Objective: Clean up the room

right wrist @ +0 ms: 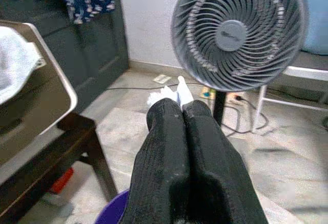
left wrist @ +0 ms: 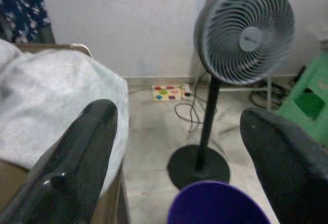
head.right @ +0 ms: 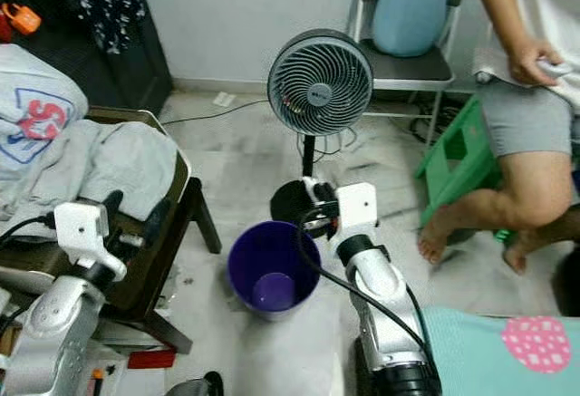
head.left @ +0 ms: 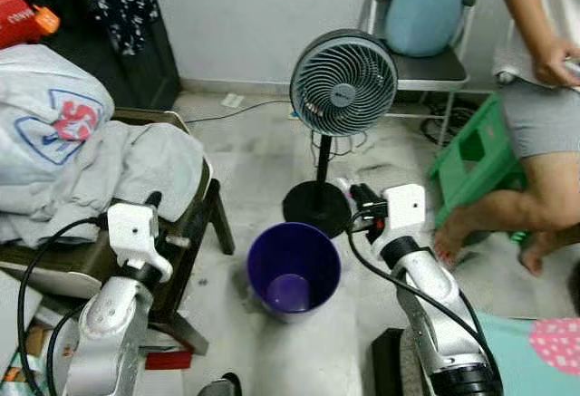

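White paper scrap (right wrist: 174,93) sits pinched at the tips of your right tool (right wrist: 183,112), fingers pressed together, to the right of the purple bin. Your left tool (left wrist: 179,147) hangs spread wide beside the desk (head.left: 195,224), holding nothing.

I see the bin (head.left: 293,278) at lower centre on the floor, the pedestal fan (head.left: 343,83) behind it, a pile of laundry (head.left: 82,156) on the table (head.left: 195,224) at left, and a seated person (head.left: 544,97) beside a stool (head.left: 476,156) at upper right
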Controlling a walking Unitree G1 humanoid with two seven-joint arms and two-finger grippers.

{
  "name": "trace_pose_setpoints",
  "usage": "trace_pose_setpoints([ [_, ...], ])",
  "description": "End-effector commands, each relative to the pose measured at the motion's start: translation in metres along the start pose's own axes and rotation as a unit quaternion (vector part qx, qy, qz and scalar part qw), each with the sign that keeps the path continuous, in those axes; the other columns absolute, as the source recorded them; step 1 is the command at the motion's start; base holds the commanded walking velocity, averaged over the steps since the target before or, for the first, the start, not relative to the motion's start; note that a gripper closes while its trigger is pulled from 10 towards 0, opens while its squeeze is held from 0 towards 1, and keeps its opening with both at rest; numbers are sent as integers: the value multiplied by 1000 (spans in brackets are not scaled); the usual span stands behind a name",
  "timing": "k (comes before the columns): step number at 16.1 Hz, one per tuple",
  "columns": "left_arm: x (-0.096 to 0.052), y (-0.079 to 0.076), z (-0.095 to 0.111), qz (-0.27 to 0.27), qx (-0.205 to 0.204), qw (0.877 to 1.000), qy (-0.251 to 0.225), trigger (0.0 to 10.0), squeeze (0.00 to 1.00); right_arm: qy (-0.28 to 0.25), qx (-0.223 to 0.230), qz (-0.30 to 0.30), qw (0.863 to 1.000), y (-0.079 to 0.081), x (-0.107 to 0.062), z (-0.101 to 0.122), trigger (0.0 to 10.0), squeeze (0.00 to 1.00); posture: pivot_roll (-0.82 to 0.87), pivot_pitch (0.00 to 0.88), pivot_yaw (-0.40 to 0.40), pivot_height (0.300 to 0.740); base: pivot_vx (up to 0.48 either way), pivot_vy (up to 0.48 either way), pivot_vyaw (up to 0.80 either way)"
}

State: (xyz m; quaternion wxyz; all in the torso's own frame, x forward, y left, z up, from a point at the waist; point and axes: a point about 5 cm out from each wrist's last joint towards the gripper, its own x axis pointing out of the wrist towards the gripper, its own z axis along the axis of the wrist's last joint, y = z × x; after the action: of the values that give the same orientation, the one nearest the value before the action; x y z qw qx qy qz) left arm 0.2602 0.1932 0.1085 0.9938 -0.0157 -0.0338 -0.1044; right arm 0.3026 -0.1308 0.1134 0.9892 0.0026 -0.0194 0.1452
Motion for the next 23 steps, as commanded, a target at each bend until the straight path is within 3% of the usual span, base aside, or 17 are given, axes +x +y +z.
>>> trace_pose_setpoints([
  [1, -6, 1, 0, -8, 13, 1000, 5, 10000, 0, -1, -3, -5, 1000, -2, -1, 0, 10000, 0, -19, 139, -34, 740, 0, 0, 0],
  [4, -10, -9, 0, -48, 83, 995, -16, 10000, 0, 1, -9, -13, 1000, -9, -2, 0, 10000, 0, -18, 151, -46, 740, 0, 0, 0],
  [7, -7, -13, 4, -91, 101, 990, -35, 10000, 0, -4, -12, -20, 1000, -11, -4, 3, 10000, 0, -37, 161, -41, 740, 0, 0, 0],
  [14, -9, -31, -3, -120, 102, 987, -30, 10000, 0, 6, 1, -32, 999, -15, -8, 0, 10000, 0, -49, 169, -34, 740, 0, 0, 0],
  [19, -6, -20, -1, -85, 113, 989, -30, 10000, 0, 10, 3, -27, 1000, -12, -5, -1, 10000, 0, -27, 174, -33, 740, 0, 0, -100],
  [23, -7, -25, -2, -109, 99, 989, -26, 10000, 0, 6, -10, -10, 1000, -5, -2, 1, 10000, 0, -27, 171, -24, 740, 0, 0, 353],
])
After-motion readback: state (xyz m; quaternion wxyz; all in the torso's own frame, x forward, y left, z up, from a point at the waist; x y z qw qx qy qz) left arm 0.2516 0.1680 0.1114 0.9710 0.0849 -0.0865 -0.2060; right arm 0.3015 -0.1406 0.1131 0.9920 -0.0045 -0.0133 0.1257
